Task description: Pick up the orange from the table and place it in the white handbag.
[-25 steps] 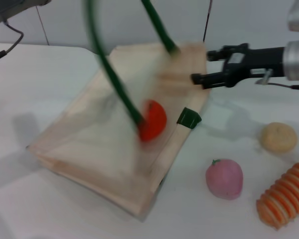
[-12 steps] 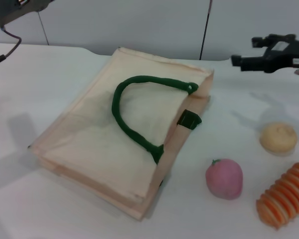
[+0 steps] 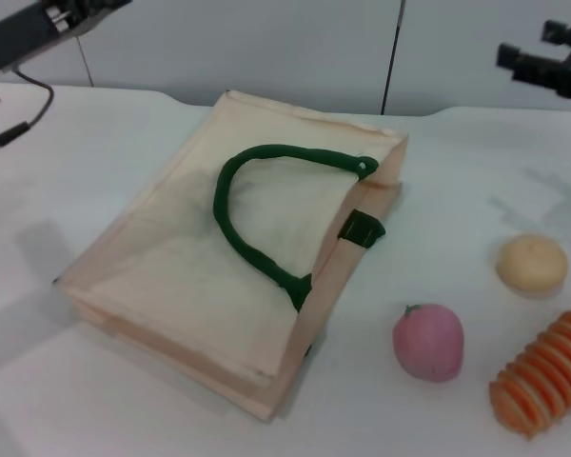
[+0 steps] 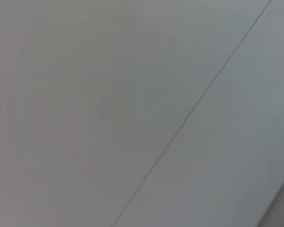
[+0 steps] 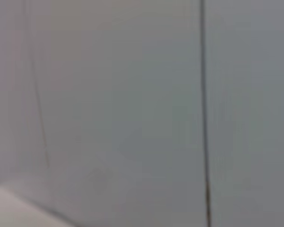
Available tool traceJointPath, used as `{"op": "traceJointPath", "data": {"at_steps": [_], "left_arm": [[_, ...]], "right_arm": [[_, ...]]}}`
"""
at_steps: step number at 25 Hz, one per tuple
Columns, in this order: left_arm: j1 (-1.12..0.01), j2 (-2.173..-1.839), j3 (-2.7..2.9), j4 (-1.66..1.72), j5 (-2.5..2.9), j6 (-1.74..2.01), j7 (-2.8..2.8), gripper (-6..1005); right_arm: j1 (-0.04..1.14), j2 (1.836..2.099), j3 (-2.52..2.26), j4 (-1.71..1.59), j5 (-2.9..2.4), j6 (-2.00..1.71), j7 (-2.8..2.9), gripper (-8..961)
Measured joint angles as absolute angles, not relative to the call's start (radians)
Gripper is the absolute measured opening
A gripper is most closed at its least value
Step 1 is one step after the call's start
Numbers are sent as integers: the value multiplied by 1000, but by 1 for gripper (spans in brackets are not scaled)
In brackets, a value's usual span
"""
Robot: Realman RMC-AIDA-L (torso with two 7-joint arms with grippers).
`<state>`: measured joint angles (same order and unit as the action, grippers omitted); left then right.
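The white handbag (image 3: 200, 276) lies flat on the white table (image 3: 105, 143). One dark green handle (image 3: 257, 205) rests on top of it, and a green tab (image 3: 361, 227) shows at its right edge. The orange is out of view. My right gripper (image 3: 538, 52) is open and empty, high at the far right, well away from the bag. My left gripper (image 3: 48, 24) is raised at the far left corner, clear of the bag. Both wrist views show only a grey wall.
To the right of the bag lie a pink round fruit (image 3: 427, 341), a pale beige ball (image 3: 531, 263) and a ribbed orange-and-cream item (image 3: 547, 371). A cable (image 3: 19, 129) hangs at the far left.
The bag's handle has dropped and the bag has settled flat; the orange seen in its opening no longer shows. My right gripper has drawn back up and to the right. My left gripper has lowered slightly.
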<state>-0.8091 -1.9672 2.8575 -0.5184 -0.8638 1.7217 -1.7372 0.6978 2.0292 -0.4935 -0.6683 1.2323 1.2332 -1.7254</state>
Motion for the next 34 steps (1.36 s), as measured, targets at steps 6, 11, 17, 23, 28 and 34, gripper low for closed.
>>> {"op": "traceJointPath", "data": {"at_steps": [6, 11, 17, 23, 28, 34], "left_arm": [[-776, -2021, 2855, -516, -972, 1666, -1514, 620], [-720, -2030, 2851, -419, -1071, 1627, -1288, 617], [-676, -2032, 2850, -298, -1146, 1535, -1052, 615], [-640, -2034, 2850, -156, -1227, 1441, -769, 615], [-608, -2034, 2849, -38, -1312, 1408, -540, 615], [-578, -2034, 2849, 38, -1418, 1384, -405, 615]], "right_arm": [[630, 2031, -492, -564, 1506, 1236, -1931, 887], [600, 2032, -492, -471, 1660, 1240, -2090, 886], [578, 2032, -492, -336, 1854, 1248, -2308, 886], [569, 2032, -492, -209, 2014, 1250, -2517, 886], [556, 2033, -492, -140, 2127, 1250, -2606, 886], [546, 2032, -490, -123, 2182, 1250, -2618, 886]]}}
